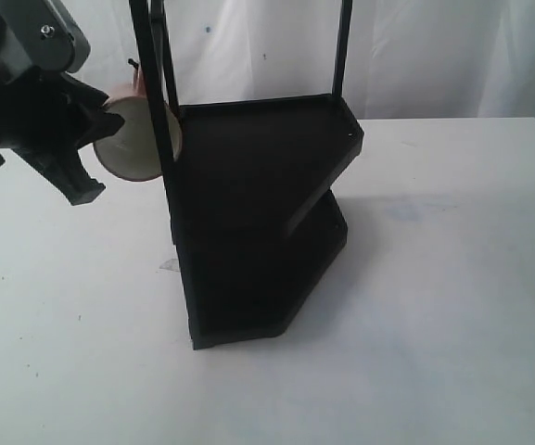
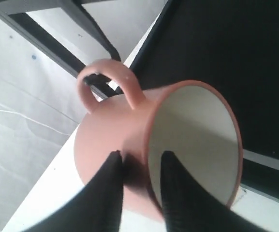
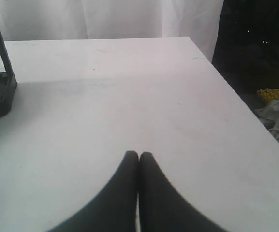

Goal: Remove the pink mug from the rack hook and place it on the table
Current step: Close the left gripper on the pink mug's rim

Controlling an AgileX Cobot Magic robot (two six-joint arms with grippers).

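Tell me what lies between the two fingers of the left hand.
The pink mug's wall, in the left wrist view: one finger stands outside it, the other inside its cream interior.

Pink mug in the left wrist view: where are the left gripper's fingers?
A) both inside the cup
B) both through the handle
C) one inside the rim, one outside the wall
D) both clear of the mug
C: the left gripper straddles the rim of the pink mug, one finger over the cream inside, the other on the pink outer side.
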